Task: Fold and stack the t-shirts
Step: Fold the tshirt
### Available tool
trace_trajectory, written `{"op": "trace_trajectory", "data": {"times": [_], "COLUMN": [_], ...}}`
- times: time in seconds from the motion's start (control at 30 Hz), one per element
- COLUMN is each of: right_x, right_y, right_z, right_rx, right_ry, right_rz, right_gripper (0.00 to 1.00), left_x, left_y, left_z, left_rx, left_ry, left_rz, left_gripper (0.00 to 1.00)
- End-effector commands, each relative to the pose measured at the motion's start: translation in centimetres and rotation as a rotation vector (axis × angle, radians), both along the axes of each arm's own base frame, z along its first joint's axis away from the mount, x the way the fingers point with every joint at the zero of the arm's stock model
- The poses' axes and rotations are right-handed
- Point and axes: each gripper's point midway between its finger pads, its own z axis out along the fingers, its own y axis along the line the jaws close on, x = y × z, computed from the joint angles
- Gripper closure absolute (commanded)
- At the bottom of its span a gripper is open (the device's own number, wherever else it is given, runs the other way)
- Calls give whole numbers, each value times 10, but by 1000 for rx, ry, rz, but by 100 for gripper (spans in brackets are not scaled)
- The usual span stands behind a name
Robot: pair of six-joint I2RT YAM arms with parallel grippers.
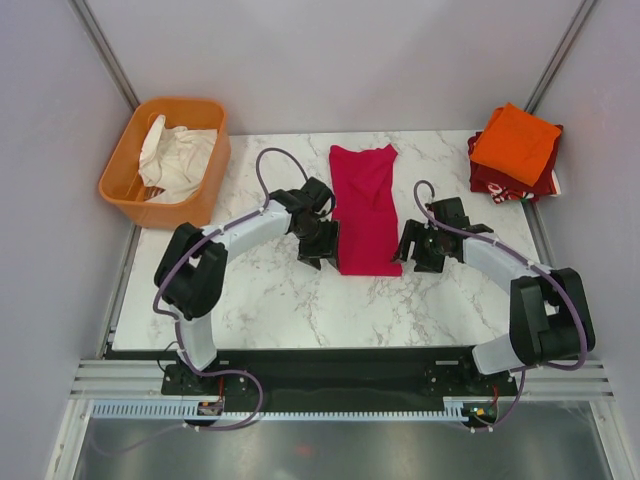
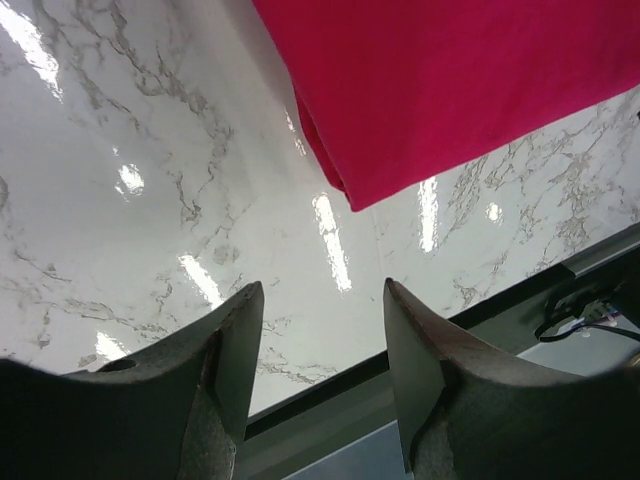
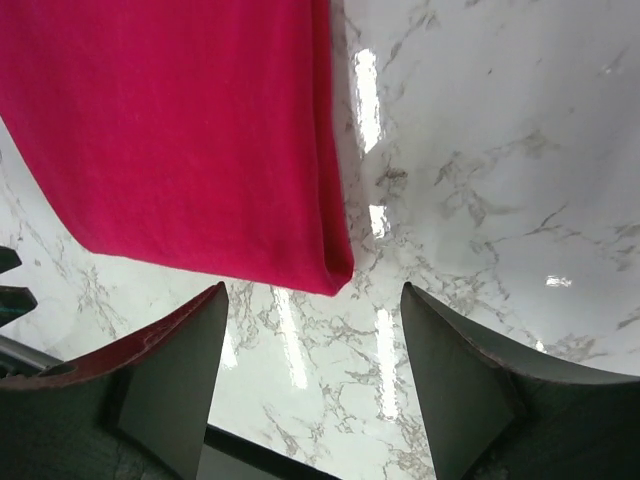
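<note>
Top external view: a magenta-pink fabric t-shirt [image 1: 365, 210], folded into a long strip, lies near to far in the middle of the white marble table [image 1: 270, 300]. The left gripper [image 1: 318, 245] sits just left of its near end and the right gripper [image 1: 418, 252] just right, both open and empty. A folded bright orange t-shirt [image 1: 515, 143] rests on a dark red t-shirt [image 1: 495, 180] at the far right corner. Left wrist view: the fingers [image 2: 235, 340] are spread over bare marble, the shirt's corner beyond them. Right wrist view: the fingers [image 3: 190, 350] are apart, the shirt's corner just ahead, untouched

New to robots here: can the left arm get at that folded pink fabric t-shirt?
Probably yes: the open left hand hovers beside a corner of the folded magenta-pink fabric t-shirt, only bare marble table between.
</note>
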Motion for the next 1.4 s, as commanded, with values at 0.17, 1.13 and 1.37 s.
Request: {"op": "trace_trajectory", "data": {"times": [0.17, 1.13, 1.37], "right_x": [-1, -7, -8], "right_y": [18, 18, 19], "right_z": [-4, -30, -32], "right_rx": [113, 101, 102], "right_ry": [-58, -1, 2], "right_rz": [50, 87, 92], "right_gripper": [22, 24, 24], "left_x": [-7, 50, 55], "left_y": [-24, -57, -52], "left_z": [-12, 7, 36], "left_rx": [-34, -173, -193], "left_ry": [-4, -219, -297], "left_rz": [-25, 60, 77], "left_gripper": [41, 40, 37]}}
